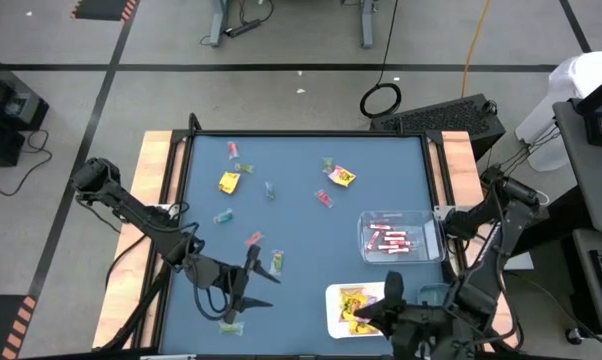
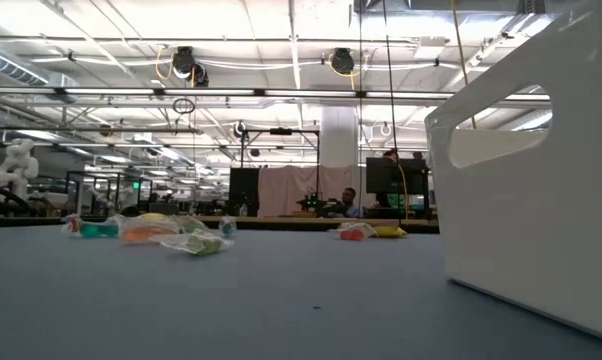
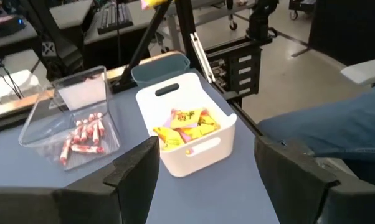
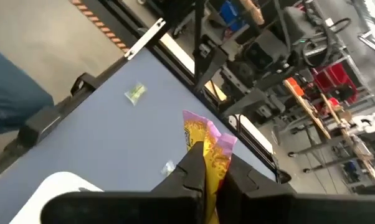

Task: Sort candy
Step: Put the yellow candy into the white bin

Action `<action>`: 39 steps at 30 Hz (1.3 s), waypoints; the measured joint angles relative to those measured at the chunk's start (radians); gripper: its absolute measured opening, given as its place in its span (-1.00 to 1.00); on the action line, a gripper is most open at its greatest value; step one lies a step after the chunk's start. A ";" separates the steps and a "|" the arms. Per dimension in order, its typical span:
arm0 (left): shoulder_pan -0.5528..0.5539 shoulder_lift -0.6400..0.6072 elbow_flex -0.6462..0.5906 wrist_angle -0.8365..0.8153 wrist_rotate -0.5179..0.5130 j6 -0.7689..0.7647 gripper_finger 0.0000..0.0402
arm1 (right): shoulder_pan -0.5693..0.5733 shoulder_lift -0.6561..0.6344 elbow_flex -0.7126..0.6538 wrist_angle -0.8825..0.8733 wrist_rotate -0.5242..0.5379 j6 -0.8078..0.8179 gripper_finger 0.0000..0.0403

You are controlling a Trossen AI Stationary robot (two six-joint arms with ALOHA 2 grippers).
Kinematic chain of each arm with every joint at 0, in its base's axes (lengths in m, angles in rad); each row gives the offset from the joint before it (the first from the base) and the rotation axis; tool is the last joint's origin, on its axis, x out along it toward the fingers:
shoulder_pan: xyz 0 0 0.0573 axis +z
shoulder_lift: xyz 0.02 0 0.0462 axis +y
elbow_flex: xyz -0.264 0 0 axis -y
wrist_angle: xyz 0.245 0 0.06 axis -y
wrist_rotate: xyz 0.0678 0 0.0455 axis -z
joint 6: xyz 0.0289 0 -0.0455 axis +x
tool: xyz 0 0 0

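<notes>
counter point(image 1: 301, 245): blue, candy scattered
right claw point(image 4: 206, 163): clamped on yellow packet point(image 4: 207, 144), over white bin point(image 1: 333, 312)
left claw point(image 1: 243, 285): fingers apart, empty
handling: light, crinkly, slippery; pinch wrapper edge

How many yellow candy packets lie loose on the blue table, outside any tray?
2. The left yellow packet lies left of centre; the right yellow packet lies right of centre. Others may be hidden beneath the robot.

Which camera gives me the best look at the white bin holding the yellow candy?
Left wrist view: the white bin shows whole, yellow packets inside. The high view has the right arm overlapping it; the low view shows only a side wall; the right wrist view, probably just its rim.
</notes>
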 joint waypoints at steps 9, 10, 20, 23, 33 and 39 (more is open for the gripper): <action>0.001 0.000 0.000 0.004 0.000 -0.036 0.32 | 0.003 0.000 0.000 0.011 0.007 0.239 -0.95; 0.001 0.000 0.000 0.003 0.000 -0.036 0.32 | -0.003 0.000 0.000 0.011 -0.017 0.270 -0.95; 0.001 0.000 0.000 0.008 0.000 -0.036 0.32 | -0.036 0.000 0.000 0.035 -0.117 0.303 -0.95; 0.002 0.000 0.000 0.024 0.000 -0.035 0.32 | -0.037 0.000 0.000 0.056 -0.117 0.262 -0.95; 0.002 0.000 0.000 0.004 0.000 -0.035 0.32 | -0.036 0.000 0.000 0.031 -0.119 0.094 -0.95; 0.002 0.000 0.000 0.004 0.000 -0.035 0.32 | -0.036 0.000 0.000 -0.004 -0.117 -0.199 -0.95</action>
